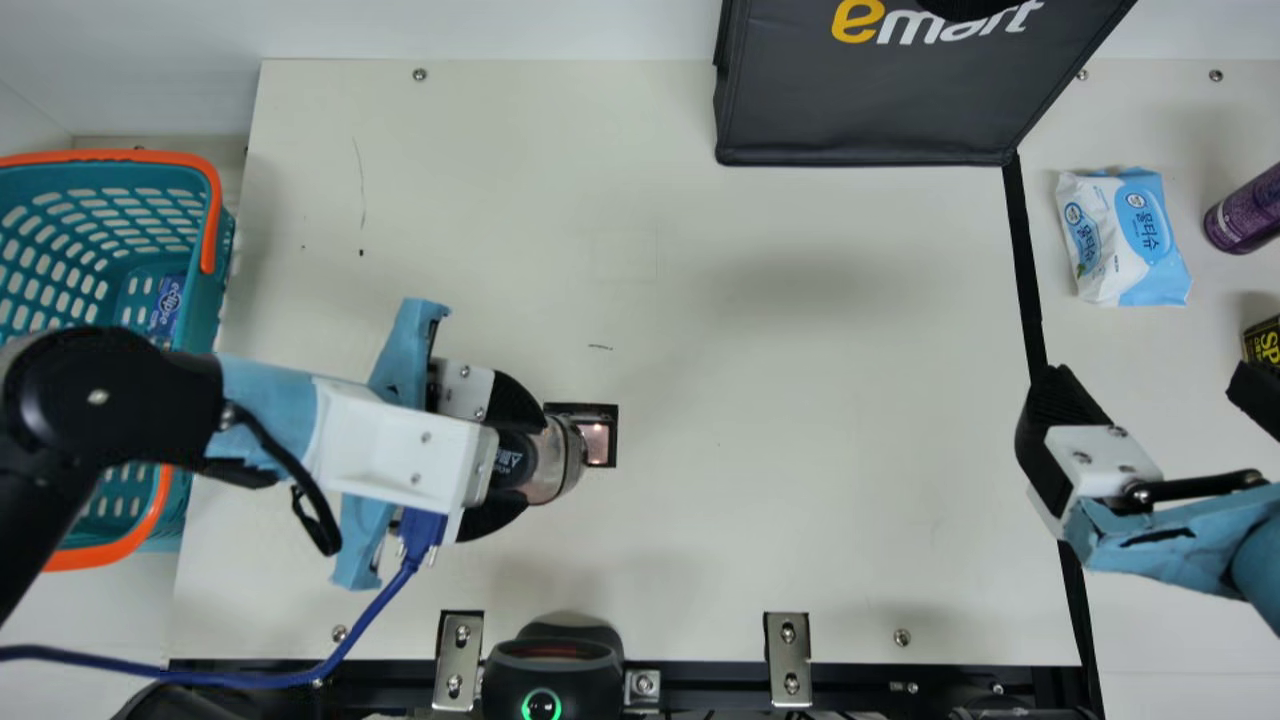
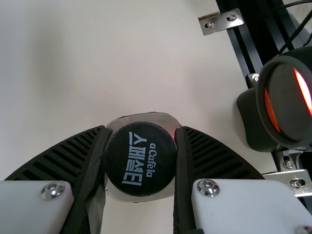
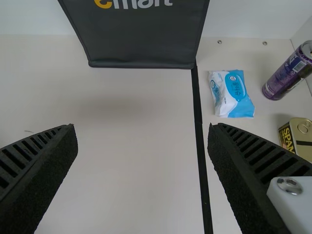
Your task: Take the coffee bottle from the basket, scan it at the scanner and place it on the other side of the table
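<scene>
With left gripper [image 2: 141,128], holding coffee bottle [image 1: 555,465] left of centre, pressed from both sides near cap [image 2: 140,158], probably to uncover the rest for scanning. Can see scanner [image 1: 555,668] at near side, lit red. Might meet right gripper [image 3: 142,125] at right, spread wide and empty, during crossing. Must avoid basket [image 1: 110,155] at left, black bag [image 1: 860,110] farther.

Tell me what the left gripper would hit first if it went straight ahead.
Just past the coffee bottle in the left gripper, probably the small dark-framed square on the table; depth is unclear.
</scene>
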